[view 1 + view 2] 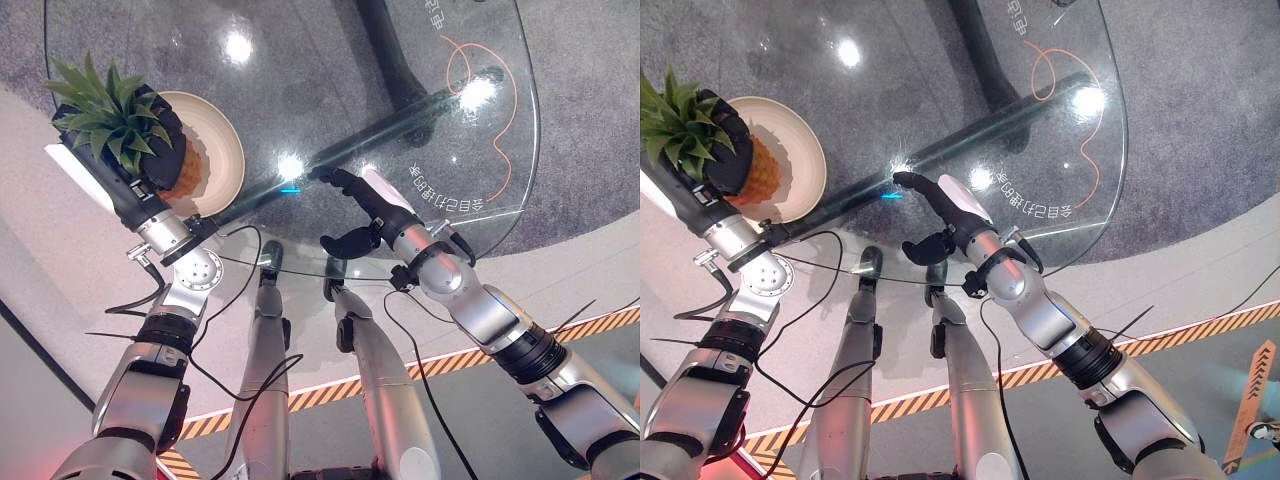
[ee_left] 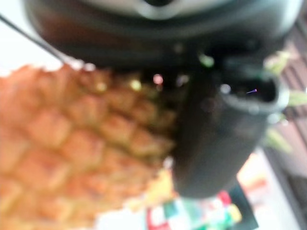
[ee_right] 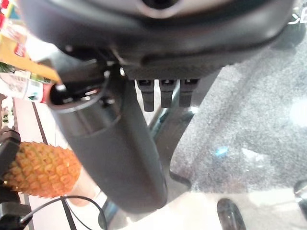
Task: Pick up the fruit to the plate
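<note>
A pineapple (image 1: 185,165) with a green leafy crown (image 1: 105,105) is held over the cream plate (image 1: 225,150) at the left of the glass table. My left hand (image 1: 150,120) is shut on the pineapple, fingers wrapped round its body just below the crown. Up close, the left wrist view has the orange skin (image 2: 72,143) against the thumb (image 2: 220,134). My right hand (image 1: 365,205) hovers open over the glass near the table's front edge, holding nothing. From the right wrist view the pineapple (image 3: 41,167) shows off to the side.
The round glass table (image 1: 450,60) has a dark post beneath it and orange line markings (image 1: 500,120) at the right. Grey carpet shows through the glass. Black and orange striped tape (image 1: 480,355) runs across the floor.
</note>
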Tool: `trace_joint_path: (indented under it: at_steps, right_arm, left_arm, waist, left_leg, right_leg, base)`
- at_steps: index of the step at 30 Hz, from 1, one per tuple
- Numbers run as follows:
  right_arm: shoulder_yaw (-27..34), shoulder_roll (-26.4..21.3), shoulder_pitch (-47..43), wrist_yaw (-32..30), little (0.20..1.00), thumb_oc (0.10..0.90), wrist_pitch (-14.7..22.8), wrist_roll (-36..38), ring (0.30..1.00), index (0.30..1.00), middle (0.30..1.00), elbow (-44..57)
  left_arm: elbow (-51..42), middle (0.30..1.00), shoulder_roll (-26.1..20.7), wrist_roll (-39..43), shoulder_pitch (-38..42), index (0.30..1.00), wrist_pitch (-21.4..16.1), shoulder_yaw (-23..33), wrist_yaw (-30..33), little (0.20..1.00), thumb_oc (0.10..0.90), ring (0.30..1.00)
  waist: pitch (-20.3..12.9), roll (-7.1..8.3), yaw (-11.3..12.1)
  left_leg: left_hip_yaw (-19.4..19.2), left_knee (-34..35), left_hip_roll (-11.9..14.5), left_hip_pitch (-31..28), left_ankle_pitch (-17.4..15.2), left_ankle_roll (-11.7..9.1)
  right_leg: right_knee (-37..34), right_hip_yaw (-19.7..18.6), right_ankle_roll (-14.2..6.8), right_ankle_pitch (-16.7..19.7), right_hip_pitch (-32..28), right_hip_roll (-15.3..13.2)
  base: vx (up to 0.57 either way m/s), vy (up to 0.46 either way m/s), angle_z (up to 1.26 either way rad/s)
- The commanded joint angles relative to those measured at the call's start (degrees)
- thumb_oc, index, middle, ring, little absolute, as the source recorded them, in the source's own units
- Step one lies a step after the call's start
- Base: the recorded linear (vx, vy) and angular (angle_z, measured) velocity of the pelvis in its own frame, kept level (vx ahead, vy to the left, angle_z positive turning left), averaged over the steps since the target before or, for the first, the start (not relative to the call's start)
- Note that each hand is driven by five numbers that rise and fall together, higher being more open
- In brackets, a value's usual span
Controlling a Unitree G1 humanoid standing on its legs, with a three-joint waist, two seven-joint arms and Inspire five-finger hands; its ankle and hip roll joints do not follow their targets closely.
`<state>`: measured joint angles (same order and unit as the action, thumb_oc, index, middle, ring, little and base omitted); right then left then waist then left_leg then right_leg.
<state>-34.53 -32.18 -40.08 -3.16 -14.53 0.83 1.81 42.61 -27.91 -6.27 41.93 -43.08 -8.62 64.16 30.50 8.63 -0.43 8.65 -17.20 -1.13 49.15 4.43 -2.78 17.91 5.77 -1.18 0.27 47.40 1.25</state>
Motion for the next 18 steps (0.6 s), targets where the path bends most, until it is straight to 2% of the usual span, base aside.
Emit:
trace_joint_path:
  at_steps: [1, 9, 17, 18]
  right_arm:
    - [0.73, 1.73, 0.03, -2.07, 0.9, 0.8, 2.66, 1.7, 0.9, 0.9, 0.9, 4.36]
    - [0.42, 1.73, -0.44, -2.51, 0.9, 0.8, 3.21, 2.21, 0.9, 0.9, 0.9, 3.95]
    - [0.21, 1.52, -0.41, -2.8, 0.9, 0.8, 3.46, 2.4, 0.9, 0.9, 0.9, 3.85]
    - [0.27, 1.4, -0.4, -2.76, 0.9, 0.8, 3.34, 2.57, 0.9, 0.9, 0.9, 4.13]
  left_arm:
    - [-3.96, 0.3, -4.93, 0.84, 4.59, 0.3, -4.02, 1.05, 0.91, 0.2, 0.1, 0.3]
    - [-2.1, 0.3, -4.68, 4.43, 4.75, 0.3, -3.65, 0.78, -0.07, 0.2, 0.1, 0.3]
    - [-1.56, 0.3, -4.68, 4.3, 4.76, 0.3, -4.4, 0.8, 0.03, 0.2, 0.1, 0.3]
    - [-1.76, 0.444, -4.73, 4.18, 4.77, 0.444, -4.36, 0.8, 0.22, 0.367, 0.267, 0.444]
  waist:
    - [-0.7, 4.78, 1.56]
    - [-0.7, 5.26, 1.43]
    - [-0.7, 5.37, 1.34]
    - [-0.7, 5.36, 1.34]
  left_leg:
    - [0.57, -0.54, -3.07, -2.09, -3.96, 0.72]
    - [0.77, -0.69, -3.04, -1.62, -3.94, 0.68]
    - [0.95, -0.46, -3.11, -1.47, -3.76, 0.56]
    - [0.99, -0.47, -3.09, -1.38, -3.76, 0.55]
  right_leg:
    - [1.77, 2.35, -2.75, 1.17, -0.57, 1.94]
    - [1.64, 2.52, -2.83, 1.27, -0.37, 1.99]
    - [1.3, 2.55, -2.81, 1.44, -0.26, 1.97]
    - [1.35, 2.55, -2.84, 1.43, -0.14, 1.93]
  base:
    - [0.0, 0.0, 0.0]
    - [0.0, 0.0, 0.0]
    - [0.0, 0.0, 0.0]
    - [0.0, 0.0, 0.0]
